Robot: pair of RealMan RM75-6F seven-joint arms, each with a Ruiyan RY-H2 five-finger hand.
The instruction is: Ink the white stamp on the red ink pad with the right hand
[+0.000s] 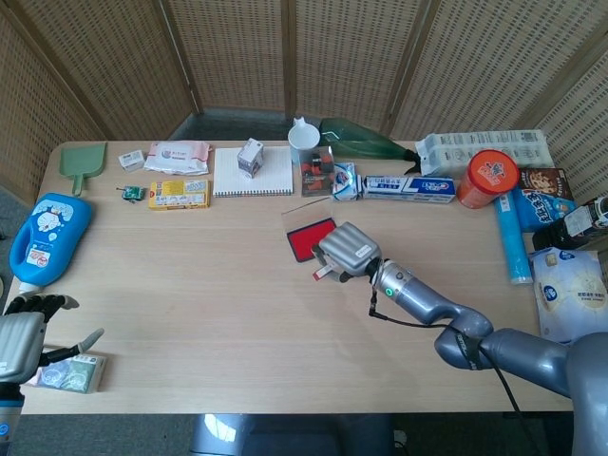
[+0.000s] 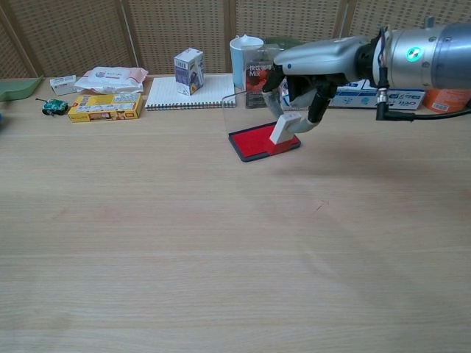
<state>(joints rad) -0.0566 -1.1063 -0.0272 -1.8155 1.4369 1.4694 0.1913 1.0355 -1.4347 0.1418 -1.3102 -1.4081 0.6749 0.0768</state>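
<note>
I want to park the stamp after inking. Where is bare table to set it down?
Bare wood spans the table's middle and front, from the red ink pad toward the blue bottle. The back edge is crowded: notebook, cup, toothpaste box. The right edge is packed too.

Clear box (image 2: 263, 76): "MIX" legible; other labels unreadable.

White stamp (image 2: 285, 127), red ink pad (image 2: 257, 143), silver right hand (image 2: 313, 62), pale wooden table (image 2: 184, 243).

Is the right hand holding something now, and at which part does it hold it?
The right hand pinches the white stamp by its upper end; the lower end hangs in front of the red ink pad.
</note>
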